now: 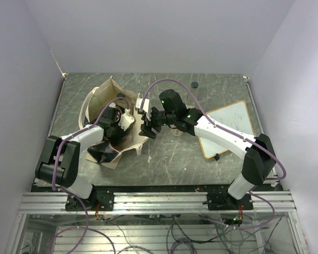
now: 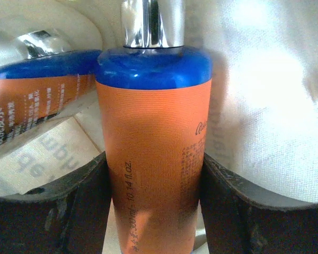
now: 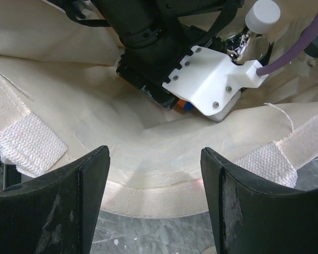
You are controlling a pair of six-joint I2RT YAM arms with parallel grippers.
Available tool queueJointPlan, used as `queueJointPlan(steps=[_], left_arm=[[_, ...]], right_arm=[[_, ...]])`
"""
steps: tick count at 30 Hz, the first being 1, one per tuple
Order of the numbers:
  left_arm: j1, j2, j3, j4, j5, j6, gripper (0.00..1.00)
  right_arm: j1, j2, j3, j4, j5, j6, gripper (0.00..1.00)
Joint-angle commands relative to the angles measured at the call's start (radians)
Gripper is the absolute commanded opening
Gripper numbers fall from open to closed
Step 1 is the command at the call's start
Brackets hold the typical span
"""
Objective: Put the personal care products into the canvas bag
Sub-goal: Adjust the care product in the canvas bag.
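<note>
The beige canvas bag (image 1: 102,98) lies open on the table's left half, its dark print (image 1: 102,153) at the near side. My left gripper (image 1: 124,119) is inside the bag mouth. In the left wrist view it (image 2: 153,159) is shut on the blue-and-orange bottle (image 2: 153,137), which has a silver neck and pale cloth behind it. A similar blue-and-orange shape (image 2: 37,95) lies to its left; I cannot tell if it is a second bottle or a reflection. My right gripper (image 1: 147,128) (image 3: 153,153) is open and empty over the bag's rim (image 3: 164,188). A white cap (image 3: 262,15) shows behind the left gripper.
The wood-framed whiteboard (image 1: 228,127) lies at the right, partly under the right arm. A small dark cap (image 1: 195,84) sits at the far side of the table. The bag's strap handles (image 3: 21,143) flank my right fingers. Grey marbled table (image 1: 164,159) shows in front of the bag.
</note>
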Motion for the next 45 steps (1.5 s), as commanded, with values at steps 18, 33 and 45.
queueJointPlan(steps=[18,33,45], left_arm=[[0.002,-0.238,0.076,-0.145,0.096,-0.078,0.07],[0.019,-0.432,0.100,-0.218,0.157,-0.097,0.07],[0.053,-0.571,0.228,-0.276,0.296,-0.152,0.07]], right_arm=[[-0.016,0.001,0.081,-0.027,0.055,0.009,0.69],[-0.041,0.041,0.159,0.003,0.045,0.098,0.69],[-0.097,0.158,0.350,0.019,-0.055,0.302,0.69]])
